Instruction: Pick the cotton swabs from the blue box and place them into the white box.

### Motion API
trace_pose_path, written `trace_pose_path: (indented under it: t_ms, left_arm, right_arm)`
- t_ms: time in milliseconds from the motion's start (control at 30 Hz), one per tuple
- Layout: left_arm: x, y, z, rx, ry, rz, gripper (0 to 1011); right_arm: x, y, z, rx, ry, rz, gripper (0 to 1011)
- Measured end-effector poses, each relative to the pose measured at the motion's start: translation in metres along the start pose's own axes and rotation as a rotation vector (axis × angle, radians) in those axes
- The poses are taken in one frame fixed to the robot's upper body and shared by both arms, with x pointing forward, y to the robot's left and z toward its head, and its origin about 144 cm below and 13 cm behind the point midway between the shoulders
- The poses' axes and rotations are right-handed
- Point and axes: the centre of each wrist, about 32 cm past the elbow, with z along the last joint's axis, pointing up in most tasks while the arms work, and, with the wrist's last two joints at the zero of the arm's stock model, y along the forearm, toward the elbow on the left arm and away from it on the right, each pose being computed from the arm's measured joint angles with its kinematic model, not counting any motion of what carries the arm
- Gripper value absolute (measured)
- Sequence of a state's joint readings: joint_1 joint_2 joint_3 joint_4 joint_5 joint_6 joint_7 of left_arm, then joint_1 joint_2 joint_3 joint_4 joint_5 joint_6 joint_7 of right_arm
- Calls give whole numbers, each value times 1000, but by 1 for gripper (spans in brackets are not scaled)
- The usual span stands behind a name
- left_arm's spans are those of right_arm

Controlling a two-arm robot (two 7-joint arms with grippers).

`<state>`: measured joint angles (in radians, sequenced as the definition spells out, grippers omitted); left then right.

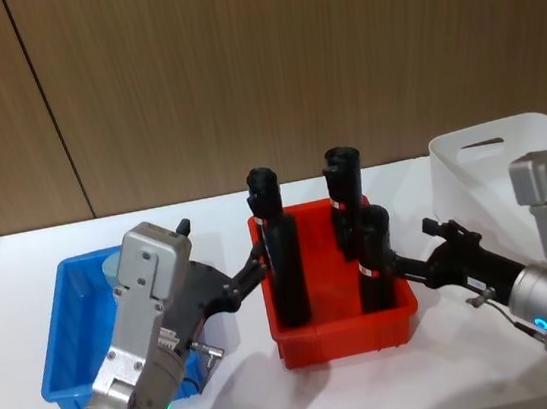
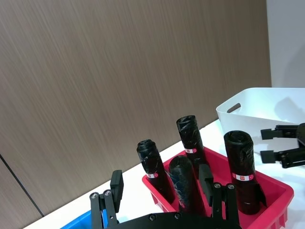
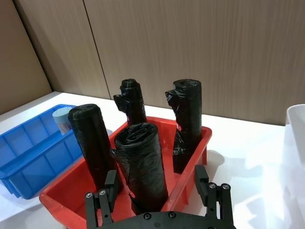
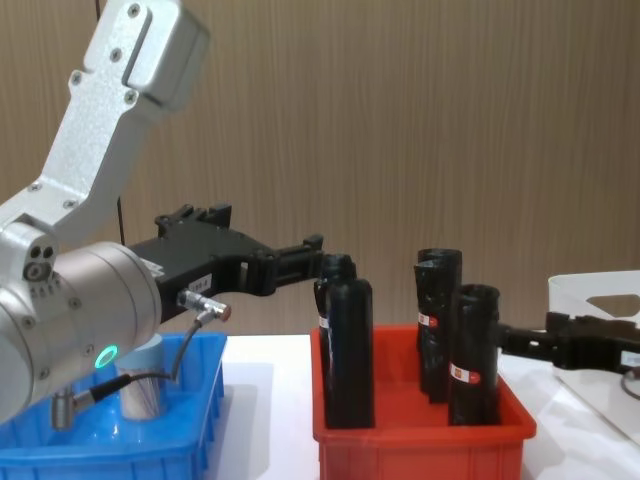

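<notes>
Left gripper (image 1: pixel 257 262) is up off the table between the blue box (image 1: pixel 61 338) and the red bin (image 1: pixel 343 334), fingers spread apart w/ nothing in them; in the left wrist view its two fingers (image 2: pixel 116 185) frame the black rolls w/o touching. In the chest view it hangs (image 4: pixel 312 252) just beside the top of the nearest roll (image 4: pixel 347 350), can't tell if it grazes it. Right gripper (image 1: pixel 433 232) sits on the other side of the red bin, between it and the white box (image 1: pixel 451 177), also splayed and empty, tips pointing at the rolls; the left wrist view catches it (image 2: pixel 272 143) farther off in front of the white box (image 2: pixel 248 107). One jar of cotton swabs (image 4: pixel 142 385) stands upright in the blue box (image 4: pixel 190 420), pale blue lid on, at the back of the bin behind the left arm; the right wrist view shows the lid (image 3: pixel 62 117) poking over the blue box's far rim (image 3: pixel 28 152). Four black rolls (image 3: pixel 143 164) w/ red-white labels stand upright in the red bin (image 3: pixel 193 157). All three bins sit in a row on a white tabletop (image 1: pixel 229 402), blue on the robot's left, red in the middle, white on the right. Behind it all is a brown wood-grain panel wall (image 1: pixel 235 68) w/ thin dark seams.
</notes>
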<state>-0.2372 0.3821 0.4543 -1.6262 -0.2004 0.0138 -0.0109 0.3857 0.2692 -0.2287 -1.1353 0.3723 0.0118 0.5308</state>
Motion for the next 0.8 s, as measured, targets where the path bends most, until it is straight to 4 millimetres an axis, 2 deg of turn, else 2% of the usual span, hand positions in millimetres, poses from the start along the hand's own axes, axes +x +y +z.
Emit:
trace_pose_path:
  t_ms: [800]
  left_arm:
    - [0,0,0,0,0,0,1003]
  right_arm:
    - [-2,36,2,-22,-15,39,1002]
